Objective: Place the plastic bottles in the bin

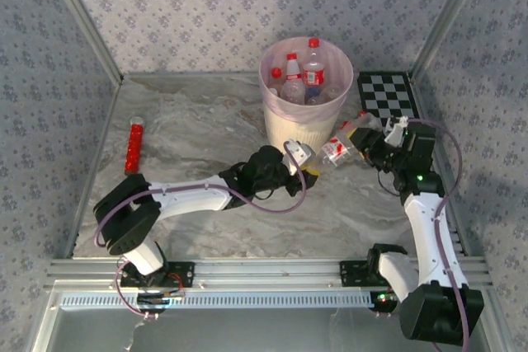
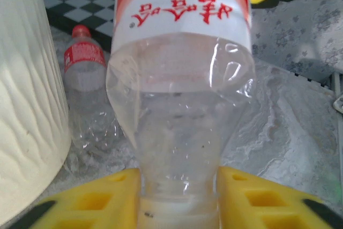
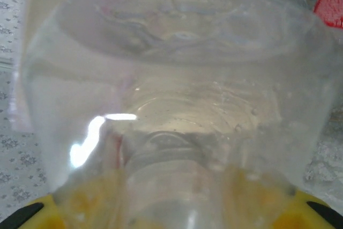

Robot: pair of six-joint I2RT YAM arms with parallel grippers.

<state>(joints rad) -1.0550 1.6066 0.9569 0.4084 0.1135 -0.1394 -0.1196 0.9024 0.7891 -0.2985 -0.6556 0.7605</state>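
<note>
Here, the round cream-white bin (image 1: 307,125) with a pale pink liner stands at twelve o'clock on the grey marbled table (image 1: 198,121); several clear plastic bottles with red caps (image 1: 304,80) stand upright inside it. Just at five o'clock from the bin, a small clear plastic bottle with a red-and-white label (image 1: 337,149) hangs between the two tools; the left gripper (image 1: 304,164) meets it from eight o'clock, the right gripper (image 1: 370,144) from two o'clock. In the left wrist view the yellow fingers (image 2: 102,197) stand narrow, flush against that bottle's slim end, holding it; the right wrist view has the bottle blurred between the right tool's yellow pads, and I cannot tell whether they press. A second red-capped clear bottle (image 1: 363,124) lies on the table beside the bin's wall, near the black-and-white chequered board (image 1: 388,92) at two o'clock; a long red tube (image 1: 134,147) lies at nine o'clock.
</note>
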